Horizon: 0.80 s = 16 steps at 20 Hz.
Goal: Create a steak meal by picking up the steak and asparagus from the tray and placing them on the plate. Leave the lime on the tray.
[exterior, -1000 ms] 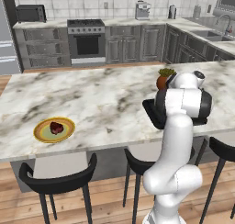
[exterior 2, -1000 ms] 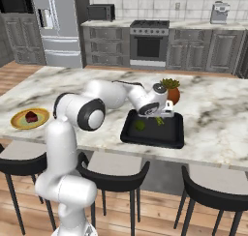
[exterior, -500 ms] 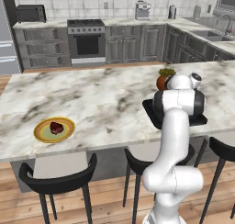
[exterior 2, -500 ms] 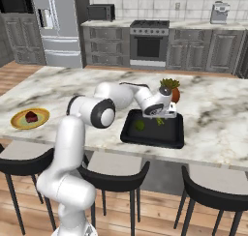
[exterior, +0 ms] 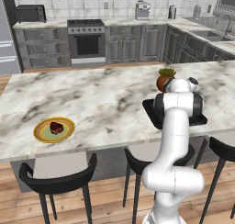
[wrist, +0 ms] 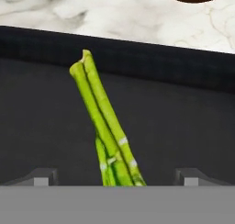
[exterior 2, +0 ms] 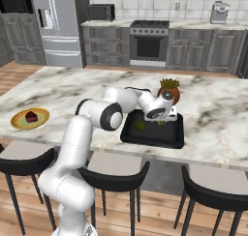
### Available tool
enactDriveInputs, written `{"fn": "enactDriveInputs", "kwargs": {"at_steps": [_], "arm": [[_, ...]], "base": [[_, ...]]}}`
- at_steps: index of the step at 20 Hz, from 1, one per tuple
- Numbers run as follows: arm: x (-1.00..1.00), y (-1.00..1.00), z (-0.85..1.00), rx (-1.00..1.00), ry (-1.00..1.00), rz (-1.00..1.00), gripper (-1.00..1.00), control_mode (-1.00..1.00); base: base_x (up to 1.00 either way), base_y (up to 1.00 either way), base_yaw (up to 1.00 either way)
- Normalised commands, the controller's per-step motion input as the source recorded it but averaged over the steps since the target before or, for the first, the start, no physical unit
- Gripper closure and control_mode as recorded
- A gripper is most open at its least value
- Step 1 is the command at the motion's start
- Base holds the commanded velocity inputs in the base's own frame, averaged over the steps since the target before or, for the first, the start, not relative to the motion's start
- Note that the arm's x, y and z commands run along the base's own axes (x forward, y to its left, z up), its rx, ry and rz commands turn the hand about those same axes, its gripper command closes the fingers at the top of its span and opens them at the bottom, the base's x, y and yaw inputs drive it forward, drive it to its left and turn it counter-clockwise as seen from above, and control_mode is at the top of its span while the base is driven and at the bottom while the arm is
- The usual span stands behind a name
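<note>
On the marble worktop (exterior 2: pixel 213 114) the black tray (exterior 2: pixel 152 133) sat near the front edge toward the right end, with a plant pot (exterior 2: pixel 169 89) just behind it. The plate (exterior 2: pixel 30 118) lay well apart near the left front corner, the steak (exterior 2: pixel 31 116) resting on it. The claw (exterior 2: pixel 164 115) hung low over the tray's back part, its fingertips (wrist: pixel 41 176) spread wide to either side of the asparagus (wrist: pixel 103 126), which lay flat on the tray, not touched by them. A lime (exterior 2: pixel 139 125) lay on the tray's left part.
</note>
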Motion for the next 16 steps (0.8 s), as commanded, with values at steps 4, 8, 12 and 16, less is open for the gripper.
{"fn": "enactDriveInputs", "kwargs": {"at_steps": [4,8,12,16], "arm": [[0.3,-0.02,-0.27,0.0,0.0,0.02,-1.0,-1.0],[0.19,0.0,-0.34,0.0,0.0,0.02,1.0,-1.0],[0.0,0.14,-0.69,-0.02,0.0,0.0,1.0,-1.0],[0.04,0.1,-0.26,0.0,-0.03,0.0,1.0,-1.0]], "base": [[0.0,0.0,0.0],[0.0,0.0,0.0],[0.0,0.0,0.0],[0.0,0.0,0.0]]}}
